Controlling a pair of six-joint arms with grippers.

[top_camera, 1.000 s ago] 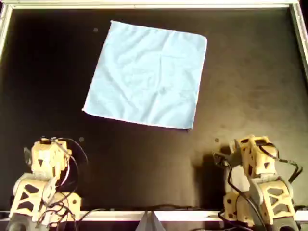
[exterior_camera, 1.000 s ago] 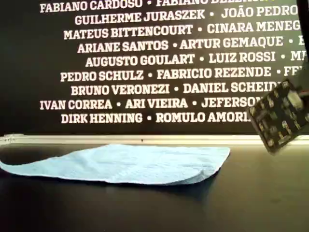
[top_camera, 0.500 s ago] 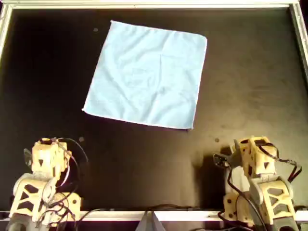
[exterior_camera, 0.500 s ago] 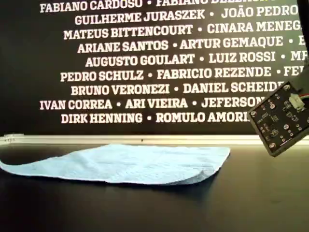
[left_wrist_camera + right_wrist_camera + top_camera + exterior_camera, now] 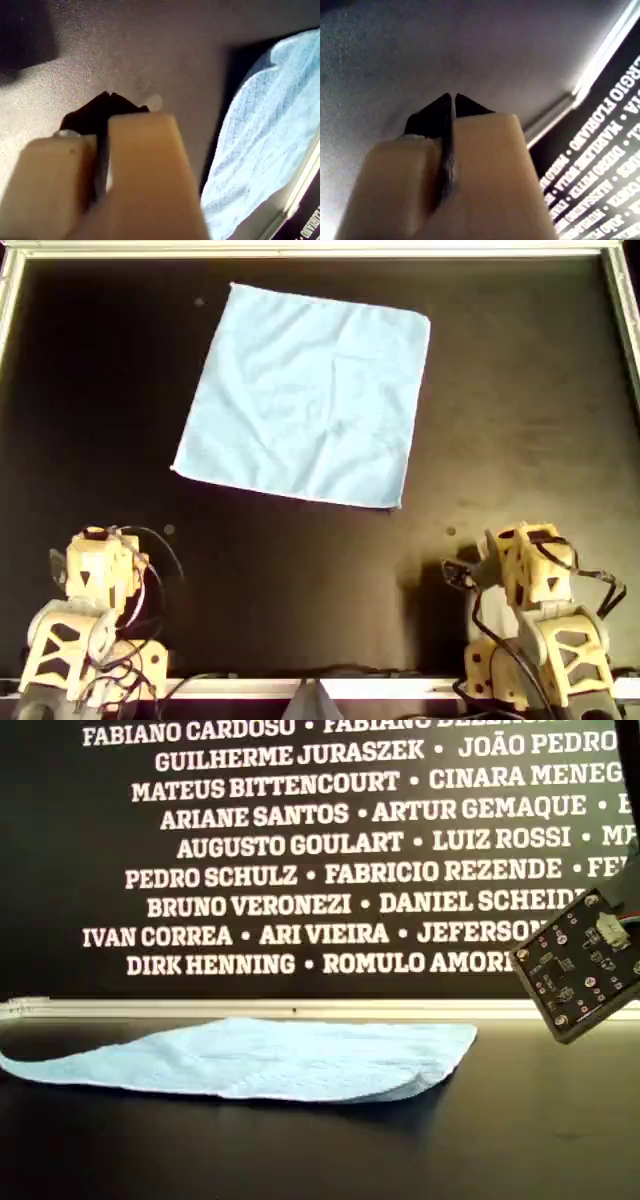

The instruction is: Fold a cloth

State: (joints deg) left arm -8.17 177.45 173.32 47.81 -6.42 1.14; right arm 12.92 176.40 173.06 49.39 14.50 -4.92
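Note:
The cloth [image 5: 305, 395] is a light sky-blue square lying flat and slightly skewed on the black table, toward the far side in the overhead view. In the exterior view the cloth [image 5: 270, 1058] lies low, with one corner trailing to that view's left. My left gripper [image 5: 106, 95] is shut on nothing above bare table, and the cloth [image 5: 260, 145] lies well off to one side of it. My right gripper [image 5: 452, 96] is shut and empty too, with no cloth in its view. Both arms sit at the near edge, the left arm [image 5: 95, 575] at the overhead view's left and the right arm [image 5: 535, 585] at its right.
A metal rim [image 5: 320, 250] frames the black table, with side rails at both overhead edges. Behind the far rim [image 5: 300, 1009] stands a black wall printed with white names. A small circuit board [image 5: 580, 970] on an arm hangs at the exterior view's right. Cables trail by both arm bases.
The circuit board at the exterior view's right has tilted and shifted slightly. The cloth and both arms in the overhead view stay almost as they were.

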